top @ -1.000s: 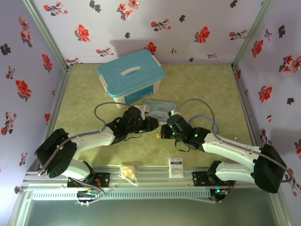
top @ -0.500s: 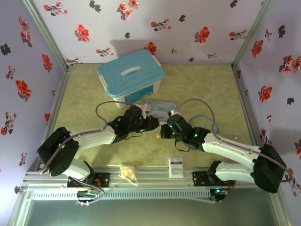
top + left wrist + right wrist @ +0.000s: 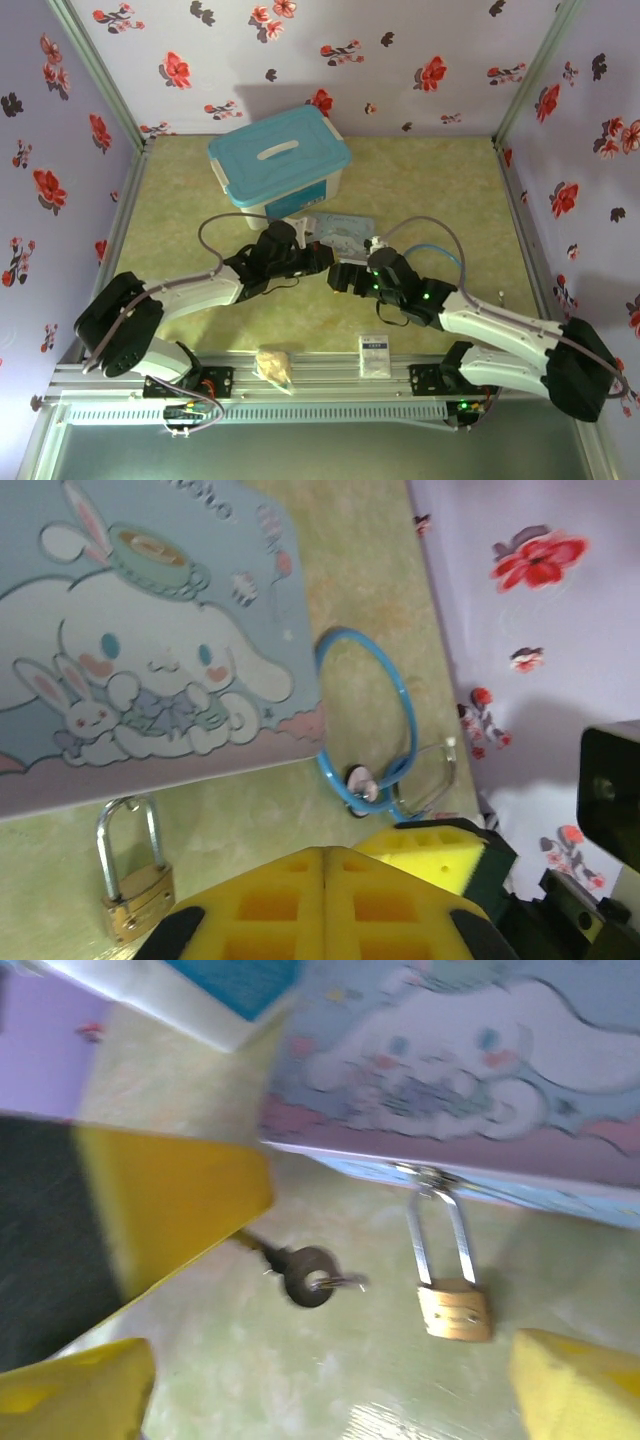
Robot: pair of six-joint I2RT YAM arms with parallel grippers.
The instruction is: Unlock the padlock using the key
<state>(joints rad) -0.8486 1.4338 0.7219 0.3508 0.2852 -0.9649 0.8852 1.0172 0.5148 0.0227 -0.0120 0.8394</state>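
**Tiny key hangs between two end effectors, with little room for a slip**

The left end effector has its yellow fingers pressed flat together. In the right wrist view the key sticks out of its tip, round head and small ring outermost, so it appears to be clamped on the blade end. Facing it, the right end effector stands wide open with nothing between its fingers. The padlock is near the middle of the tabletop, below the key. Its shackle is hooked through the clasp at the edge of the cartoon tin.

The main danger looks to be a dropped key. Only a short stub is free, and if the right fingers close off-centre, or the left ones let go too soon, it could fall flat on the tabletop and be hard to pick up. The wide-spread fingers could also knock the padlock, which is hooked to the tin. With the blade gripped, the key cannot enter the lock as held.

Both arms reach in low from the near corners, forearms angled toward each other. Their wrists meet nose to nose in front of the tin, short of the blue-lidded box. The stethoscope lies just beyond, toward the right edge.
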